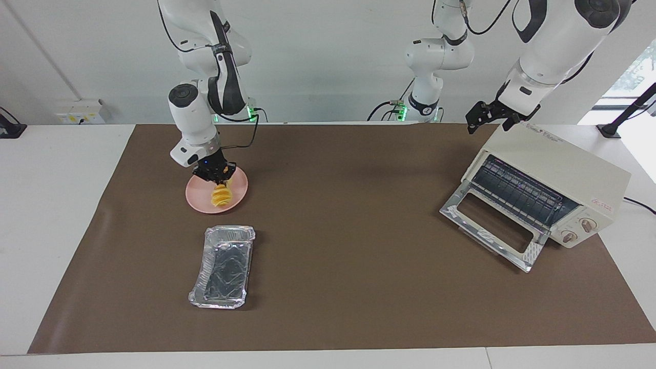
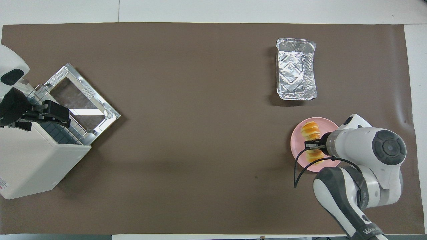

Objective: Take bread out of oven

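Lying on pink plate [image 1: 197, 204]: bread [image 1: 221, 196], long axis toward/away from robots, pinched by right gripper [image 1: 219, 178]; left gripper [image 1: 493, 119], spread, over oven [image 1: 558, 169].

Right hand [image 1: 219, 177] sets bread [image 1: 222, 196] on pink plate [image 1: 202, 204].

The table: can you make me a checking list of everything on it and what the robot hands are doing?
Surface: brown mat over a white table.
Job's things: bread lies on the pink plate, out of the oven; oven door is dropped open, rack bare.
Clutter: empty foil tray, farther from the robots than the plate.
Grippers: right gripper is down at the bread over the plate; left gripper hangs over the oven's top, waiting.
Cables: black cable loops off the right arm; a cord leaves the oven.
Surroundings: white wall, wall socket.
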`<action>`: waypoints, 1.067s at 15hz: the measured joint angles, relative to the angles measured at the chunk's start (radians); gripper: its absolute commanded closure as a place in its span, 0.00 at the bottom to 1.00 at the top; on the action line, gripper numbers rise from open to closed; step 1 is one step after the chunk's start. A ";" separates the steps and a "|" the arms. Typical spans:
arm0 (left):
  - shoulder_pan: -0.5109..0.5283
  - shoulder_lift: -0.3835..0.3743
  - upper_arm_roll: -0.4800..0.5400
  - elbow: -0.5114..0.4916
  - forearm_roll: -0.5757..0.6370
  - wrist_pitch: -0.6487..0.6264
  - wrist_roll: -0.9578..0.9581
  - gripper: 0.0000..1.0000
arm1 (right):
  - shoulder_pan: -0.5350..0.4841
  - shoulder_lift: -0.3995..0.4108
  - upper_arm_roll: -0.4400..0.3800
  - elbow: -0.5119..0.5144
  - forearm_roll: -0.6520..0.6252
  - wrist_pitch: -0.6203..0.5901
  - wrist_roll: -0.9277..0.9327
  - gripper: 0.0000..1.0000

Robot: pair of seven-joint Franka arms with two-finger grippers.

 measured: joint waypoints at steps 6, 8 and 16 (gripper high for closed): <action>0.000 0.000 0.000 0.000 0.000 0.000 0.000 0.00 | -0.002 0.000 0.000 0.018 0.000 -0.019 0.000 0.00; 0.000 0.000 0.000 0.000 0.000 0.000 0.000 0.00 | -0.003 0.002 0.000 0.083 0.000 -0.114 0.000 0.00; 0.000 0.000 0.000 0.000 0.000 0.000 0.000 0.00 | -0.037 0.021 0.000 0.402 0.000 -0.393 -0.017 0.00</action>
